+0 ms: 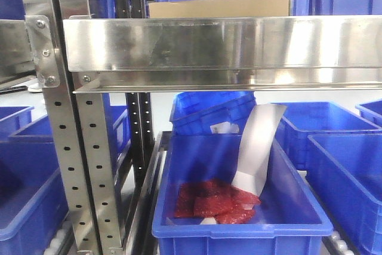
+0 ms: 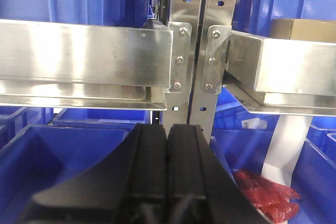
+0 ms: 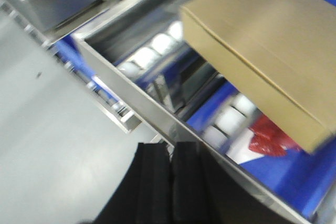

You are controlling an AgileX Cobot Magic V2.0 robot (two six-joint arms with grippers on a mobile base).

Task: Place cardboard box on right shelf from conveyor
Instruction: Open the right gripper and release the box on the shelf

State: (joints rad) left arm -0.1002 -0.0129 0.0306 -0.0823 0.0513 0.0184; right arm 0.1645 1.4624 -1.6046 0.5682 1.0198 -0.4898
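The tan cardboard box (image 1: 219,6) lies flat on the right shelf (image 1: 227,49), behind its shiny steel front lip. The left wrist view catches a corner of the box (image 2: 304,29) on that shelf (image 2: 294,72). In the right wrist view the box (image 3: 268,40) sits up and to the right, apart from my right gripper (image 3: 171,148), which is shut on nothing near the shelf lip (image 3: 157,108). My left gripper (image 2: 168,129) is shut and empty, pointing at the perforated uprights (image 2: 202,40). The conveyor is partly in view.
A blue bin (image 1: 239,207) below the shelf holds red packets (image 1: 215,201) and a white pouch (image 1: 256,147). More blue bins (image 1: 334,129) stand around and behind. A second steel shelf (image 2: 84,56) is left of the uprights. White rollers (image 3: 231,119) show under the box.
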